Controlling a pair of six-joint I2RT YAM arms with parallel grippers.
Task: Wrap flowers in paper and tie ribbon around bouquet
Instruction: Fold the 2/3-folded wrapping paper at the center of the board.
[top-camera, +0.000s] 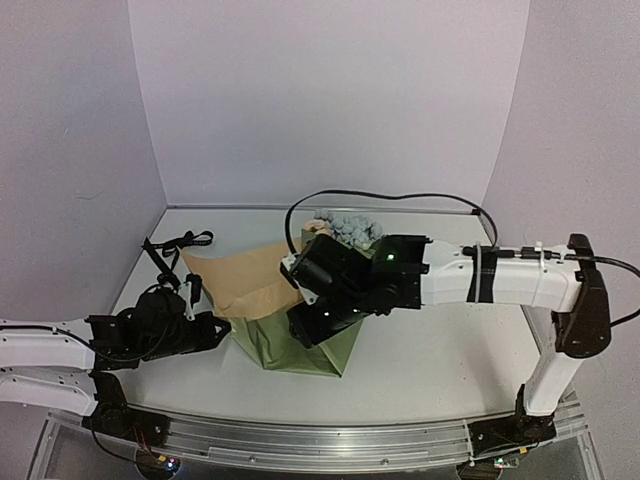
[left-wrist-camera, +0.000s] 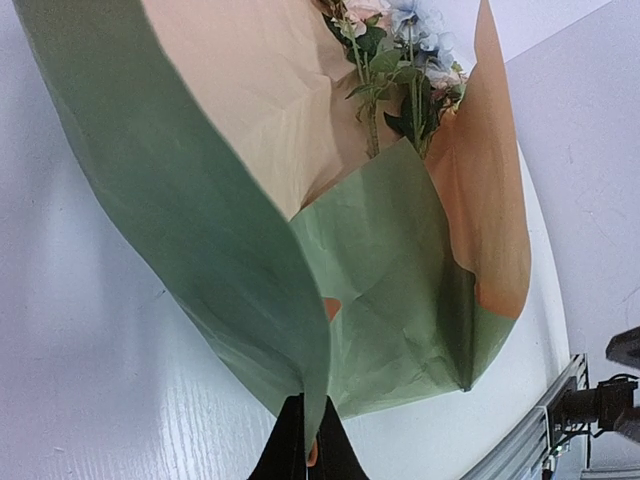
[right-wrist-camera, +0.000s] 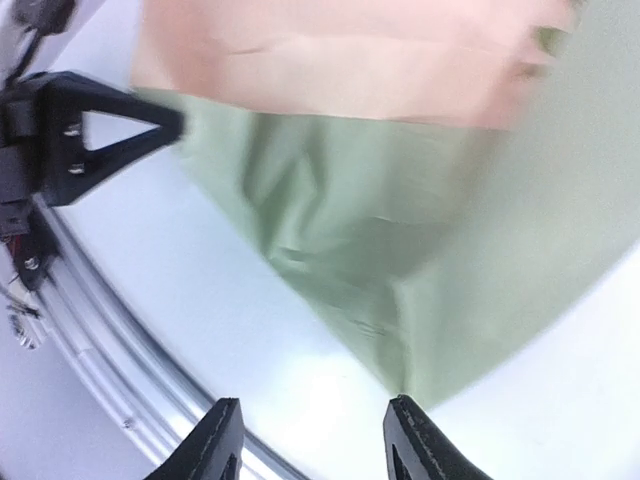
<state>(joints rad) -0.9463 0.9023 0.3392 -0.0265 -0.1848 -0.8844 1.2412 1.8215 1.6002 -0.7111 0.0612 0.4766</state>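
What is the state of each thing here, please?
flowers: lying inside the paper, heads uncovered.
paper: partly folded, one edge lifted.
ribbon: lying loose, untied.
left gripper: jaws shut on the paper edge.
right gripper: jaws open, empty.

The right gripper (right-wrist-camera: 310, 440), jaws apart and empty, hovers beside the creased paper (right-wrist-camera: 420, 230)

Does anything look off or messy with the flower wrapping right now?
The paper is creased and loosely folded, its tan side showing, one flap pinched by the left gripper. The ribbon lies apart at the left, untied.
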